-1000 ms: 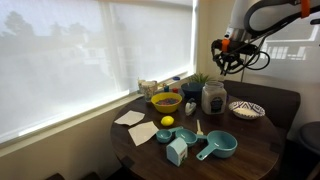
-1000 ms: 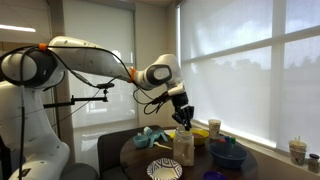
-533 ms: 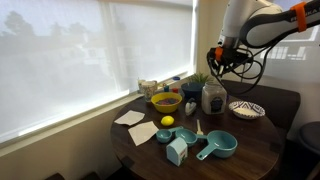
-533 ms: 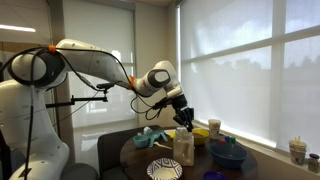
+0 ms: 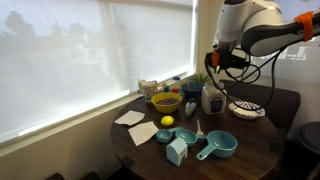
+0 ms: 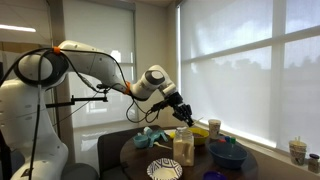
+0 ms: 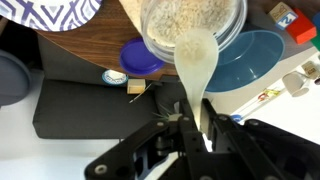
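One pale, smooth plastic spoon (image 7: 197, 58) is held by its handle in the gripper (image 7: 196, 124), jaws clamped tight on it. Its rounded bowl reaches ahead of the fingertips, over the mouth of a clear round jar (image 7: 152, 38) filled with pale grainy material; contact with the grain cannot be told. In an exterior view the jar stands on a round wooden table (image 5: 250, 145). Beside the jar are a glossy blue bowl (image 7: 250, 60) and a blue-patterned plate (image 7: 50, 12). Print on a white package (image 7: 296, 82) is too blurred to read.
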Motion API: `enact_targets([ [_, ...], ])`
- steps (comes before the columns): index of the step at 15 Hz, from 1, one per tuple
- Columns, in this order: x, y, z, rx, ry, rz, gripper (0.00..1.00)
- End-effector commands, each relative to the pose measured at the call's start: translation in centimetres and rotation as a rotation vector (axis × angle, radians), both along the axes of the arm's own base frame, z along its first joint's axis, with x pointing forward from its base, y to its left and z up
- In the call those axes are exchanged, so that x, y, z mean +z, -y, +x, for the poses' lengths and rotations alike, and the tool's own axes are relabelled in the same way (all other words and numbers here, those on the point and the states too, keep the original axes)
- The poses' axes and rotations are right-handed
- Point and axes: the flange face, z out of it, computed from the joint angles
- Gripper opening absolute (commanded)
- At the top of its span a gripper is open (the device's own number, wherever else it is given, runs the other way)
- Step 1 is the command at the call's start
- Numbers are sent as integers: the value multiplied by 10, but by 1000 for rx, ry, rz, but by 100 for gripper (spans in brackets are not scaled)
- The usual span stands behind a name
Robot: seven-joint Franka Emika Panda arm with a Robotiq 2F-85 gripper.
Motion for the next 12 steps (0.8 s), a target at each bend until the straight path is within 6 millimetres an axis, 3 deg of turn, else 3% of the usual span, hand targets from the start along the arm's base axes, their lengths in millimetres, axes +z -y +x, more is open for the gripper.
enact_targets([
  [1, -2, -16, -5, 2, 17, -116, 4],
  [12, -15, -51, -9, 36, 10, -386, 4],
])
